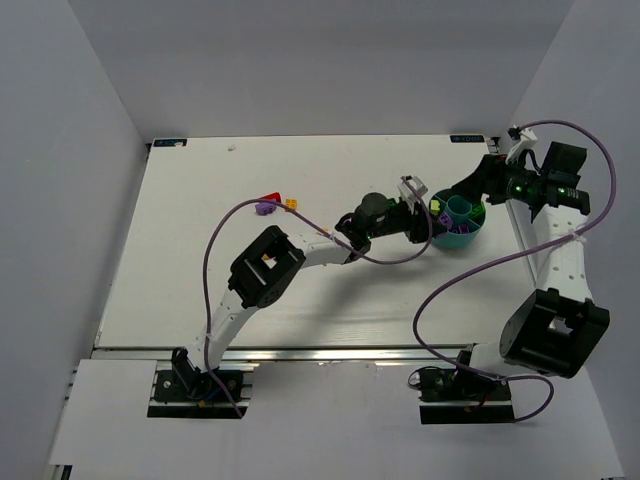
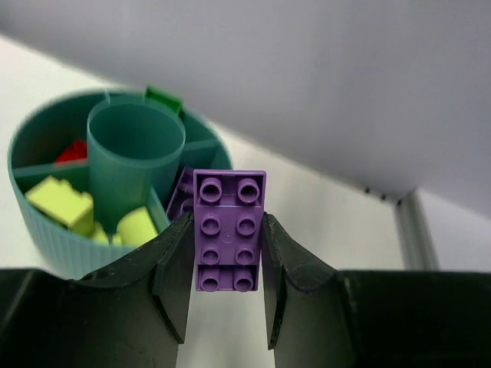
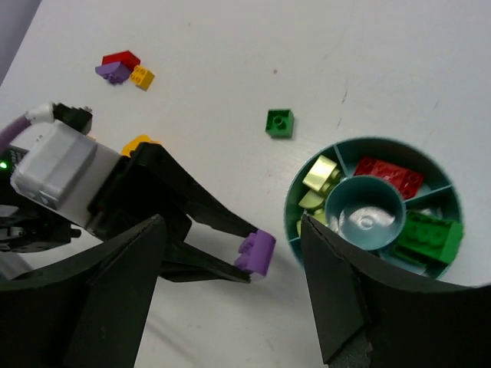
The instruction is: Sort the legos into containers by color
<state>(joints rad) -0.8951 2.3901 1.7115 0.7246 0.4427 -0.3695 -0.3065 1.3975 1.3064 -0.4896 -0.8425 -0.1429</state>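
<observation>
top external: left claw (image 1: 422, 215) sits at 9 o'clock of the teal bowl (image 1: 470, 240), held out to pass the brick to the right claw.
left wrist: jaws clamp the purple brick (image 2: 229, 230) by its long sides. the purple compartment (image 2: 182, 195) just beyond is the probable target.
right wrist: right claw (image 3: 230, 226) spread wide, empty, probably coming in to take the purple brick. green brick (image 3: 279, 123) lies loose on the tabletop (image 3: 230, 61).
</observation>
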